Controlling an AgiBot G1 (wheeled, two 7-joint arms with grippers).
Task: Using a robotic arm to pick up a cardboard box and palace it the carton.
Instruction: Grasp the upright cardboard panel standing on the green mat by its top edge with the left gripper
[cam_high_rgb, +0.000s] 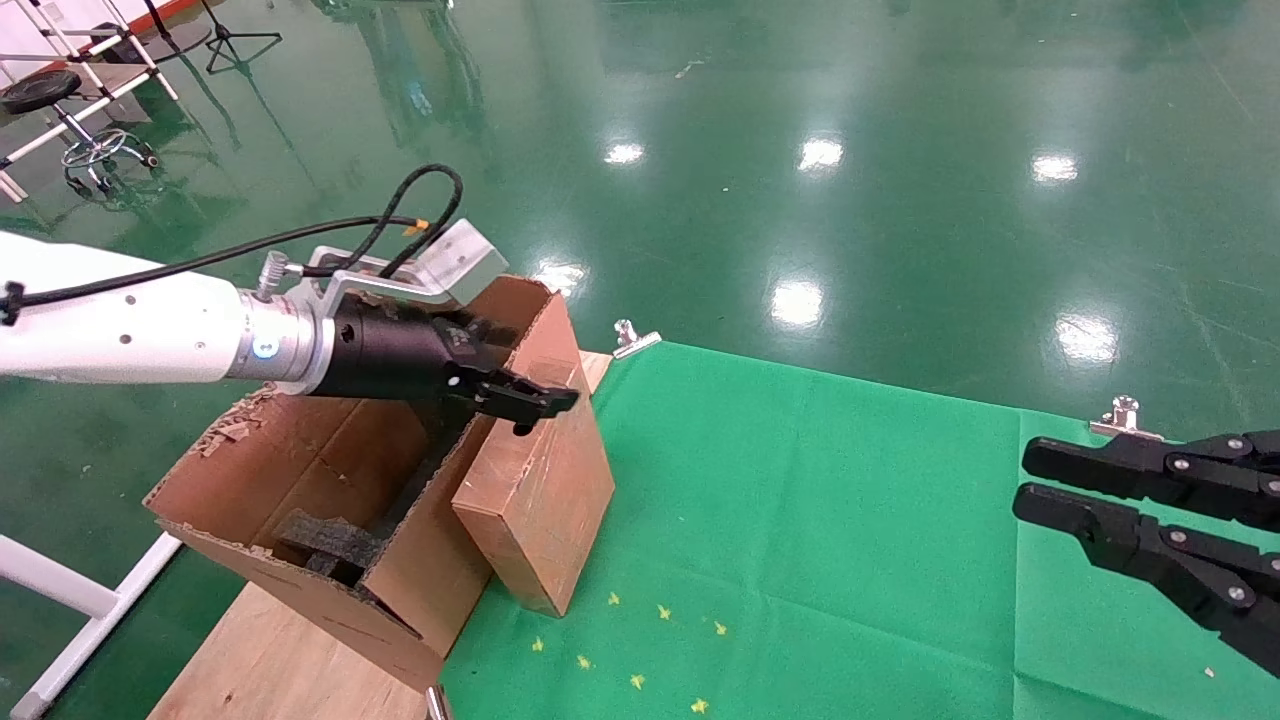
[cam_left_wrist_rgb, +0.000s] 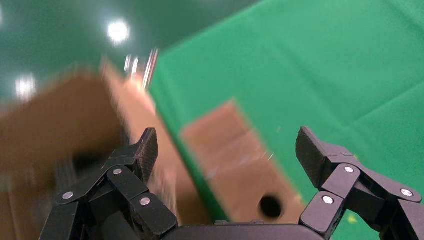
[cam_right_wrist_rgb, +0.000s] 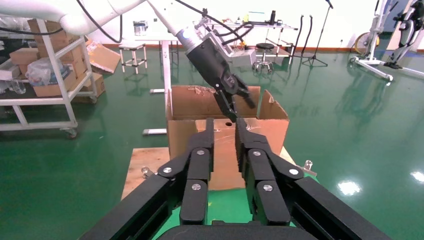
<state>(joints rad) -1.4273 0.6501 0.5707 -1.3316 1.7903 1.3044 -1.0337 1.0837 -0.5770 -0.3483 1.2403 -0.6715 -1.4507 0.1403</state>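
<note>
Left robotic arm (cam_high_rgb: 150, 325) reaches in from the 9 o'clock edge of the head view, across the top of the carton (cam_high_rgb: 330, 500). Left gripper (cam_high_rgb: 535, 405) hangs above the upper end of the cardboard box (cam_high_rgb: 535, 490); in the left wrist view its fingers (cam_left_wrist_rgb: 145, 150) are spread wide with nothing between them, and the gripper (cam_left_wrist_rgb: 227, 150) looks down on the box (cam_left_wrist_rgb: 240, 160).

The cardboard box is outside the carton, upright on end, with a narrow gap between it and the carton's outer wall at the carton's 3 o'clock side, its lower end resting on the green cloth (cam_high_rgb: 820, 520) that covers the counter. The carton sits on a bare wooden board (cam_high_rgb: 270, 660) at the counter's 9 o'clock end; black foam (cam_high_rgb: 325, 540) lies inside it.

Right gripper (cam_high_rgb: 1020, 480) is parked at the 4 o'clock edge of the head view, above the cloth, well apart from the box. Its fingers (cam_right_wrist_rgb: 200, 150) stand at a narrow gap, holding nothing.
</note>
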